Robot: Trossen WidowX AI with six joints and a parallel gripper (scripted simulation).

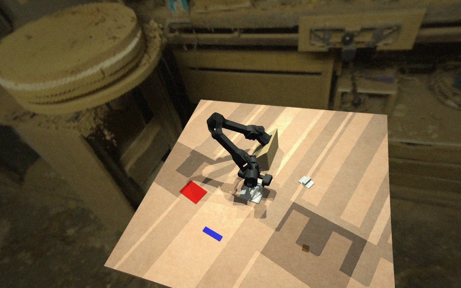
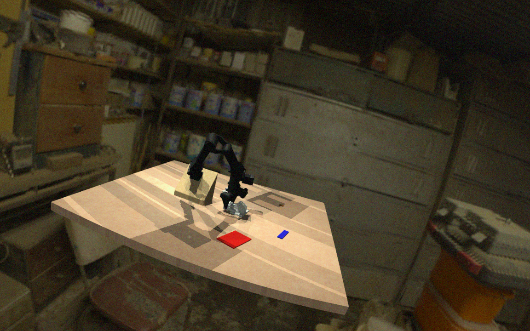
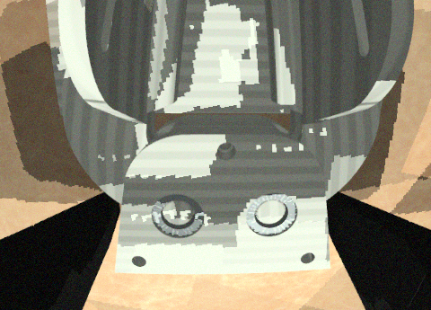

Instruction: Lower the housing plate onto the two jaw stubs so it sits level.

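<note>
The pale housing plate (image 3: pixel 215 258) spans the near end of the assembly in the wrist view and looks level there; its seating height is hard to tell. Two ringed round holes and several small holes show in it. The left jaw (image 3: pixel 118 76) and right jaw (image 3: pixel 329 76) curve away beyond it. The stubs under the plate are hidden. My gripper (image 3: pixel 222 201) is open, with one black finger beside each side edge of the plate, very close to it. In the top and exterior views the pale assembly (image 1: pixel 253 195) (image 2: pixel 238 208) is partly hidden by the arm.
A red square (image 1: pixel 193 192) (image 2: pixel 233 239) and a blue bar (image 1: pixel 212 233) (image 2: pixel 283 234) lie on the table. A small white stepped piece (image 1: pixel 306 181) and a small orange-brown square (image 1: pixel 305 247) (image 2: pixel 281 204) lie farther off. A tan wedge block (image 1: pixel 271 152) (image 2: pixel 205 189) stands at the arm's base.
</note>
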